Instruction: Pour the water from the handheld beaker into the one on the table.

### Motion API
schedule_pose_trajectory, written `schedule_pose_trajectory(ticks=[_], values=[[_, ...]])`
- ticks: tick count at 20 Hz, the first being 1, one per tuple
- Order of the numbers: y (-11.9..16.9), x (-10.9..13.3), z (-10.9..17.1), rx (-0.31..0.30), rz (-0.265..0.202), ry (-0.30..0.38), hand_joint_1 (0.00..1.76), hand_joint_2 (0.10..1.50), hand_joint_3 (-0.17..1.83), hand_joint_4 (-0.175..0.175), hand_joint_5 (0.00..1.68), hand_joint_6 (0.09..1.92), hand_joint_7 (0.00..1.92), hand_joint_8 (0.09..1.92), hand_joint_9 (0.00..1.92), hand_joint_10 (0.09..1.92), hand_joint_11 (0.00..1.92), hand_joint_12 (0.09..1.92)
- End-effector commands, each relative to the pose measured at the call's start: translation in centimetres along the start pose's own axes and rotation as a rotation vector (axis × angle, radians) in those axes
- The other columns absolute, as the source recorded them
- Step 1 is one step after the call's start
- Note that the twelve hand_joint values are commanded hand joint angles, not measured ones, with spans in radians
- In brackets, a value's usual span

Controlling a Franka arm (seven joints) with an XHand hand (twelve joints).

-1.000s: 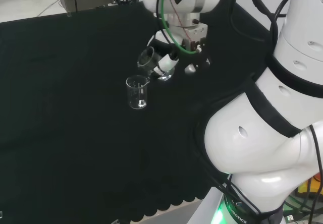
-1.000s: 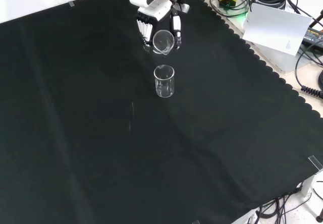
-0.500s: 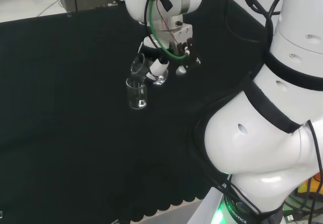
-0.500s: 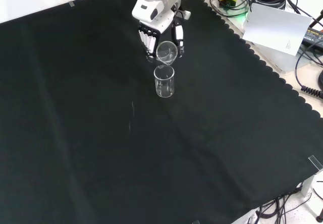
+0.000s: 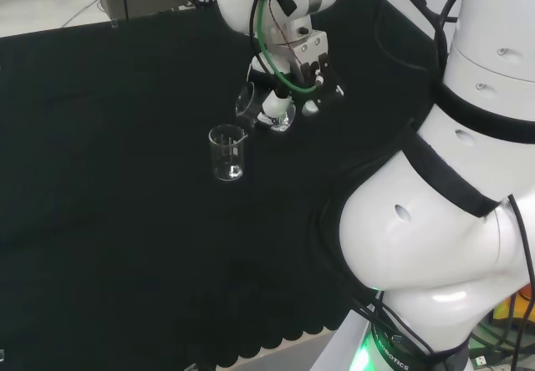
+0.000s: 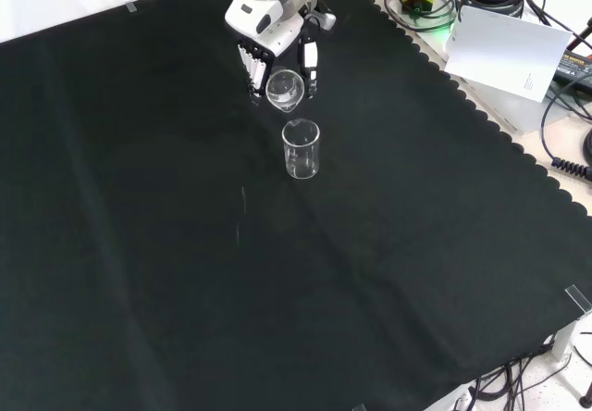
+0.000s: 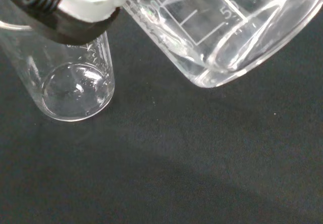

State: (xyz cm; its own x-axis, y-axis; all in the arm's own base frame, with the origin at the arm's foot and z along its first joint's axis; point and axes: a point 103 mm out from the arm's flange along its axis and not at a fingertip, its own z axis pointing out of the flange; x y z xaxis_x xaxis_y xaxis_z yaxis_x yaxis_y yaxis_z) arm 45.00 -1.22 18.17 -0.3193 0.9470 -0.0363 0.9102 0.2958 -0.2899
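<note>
Fingers (image 6: 250, 67) of the black and white robot hand (image 6: 268, 55) are curling round a clear glass handheld beaker (image 6: 284, 90), gripping it by its side wall.

Black cloth covering the bench (image 6: 185, 272): lying flat and carrying one standing vessel.

White robot arm (image 5: 468, 162): reaching over the cloth, at the right of the head view.

Clear glass beaker on the table (image 6: 301, 149): standing upright on the cloth, just nearer than the hand in the front view and left of it in the head view (image 5: 226, 153). The wrist view is showing a little clear liquid pooling at its bottom (image 7: 75, 90).

Handheld beaker: hanging tilted, its mouth facing the standing beaker but apart from it and higher, its spout not over that rim. The wrist view is showing printed graduations on its wall (image 7: 222, 27).

Handling, as a judgement: both beakers are likely light, stiff, smooth and breakable. The side-wall grip below the rim is suiting the pour, keeping the spout free. The standing beaker is looking easy to knock over, so the held one should be staying clear of its rim.
</note>
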Motion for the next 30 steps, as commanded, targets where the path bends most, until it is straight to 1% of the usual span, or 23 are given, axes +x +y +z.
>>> schedule_pose_trajectory(ticks=[1, 4, 12, 22, 26, 30], values=[[0.1, 0.5, 0.1, 0.027, -0.015, -0.042, 1.17, 1.06, -0.17, -0.002, 1.28, 0.56, 1.44, 0.88, 1.6, 0.65, 1.4, 0.75], [0.3, 0.6, 0.0, 0.041, -0.017, -0.067, 1.16, 1.06, -0.17, 0.001, 1.28, 0.57, 1.43, 0.92, 1.6, 0.65, 1.4, 0.75], [0.5, 1.1, -0.1, 0.078, -0.021, -0.132, 1.16, 1.06, -0.17, 0.005, 1.28, 0.57, 1.42, 0.93, 1.6, 0.65, 1.4, 0.76], [0.4, 1.7, -0.9, 0.122, -0.016, -0.244, 1.16, 1.06, -0.17, 0.009, 1.27, 0.58, 1.42, 0.94, 1.6, 0.66, 1.4, 0.76], [0.3, 2.0, -1.4, 0.133, -0.015, -0.262, 1.16, 1.07, -0.17, 0.009, 1.27, 0.58, 1.42, 0.94, 1.6, 0.66, 1.4, 0.76], [0.3, 2.4, -1.9, 0.146, -0.016, -0.295, 1.16, 1.07, -0.17, 0.01, 1.27, 0.58, 1.42, 0.94, 1.6, 0.66, 1.4, 0.76]])
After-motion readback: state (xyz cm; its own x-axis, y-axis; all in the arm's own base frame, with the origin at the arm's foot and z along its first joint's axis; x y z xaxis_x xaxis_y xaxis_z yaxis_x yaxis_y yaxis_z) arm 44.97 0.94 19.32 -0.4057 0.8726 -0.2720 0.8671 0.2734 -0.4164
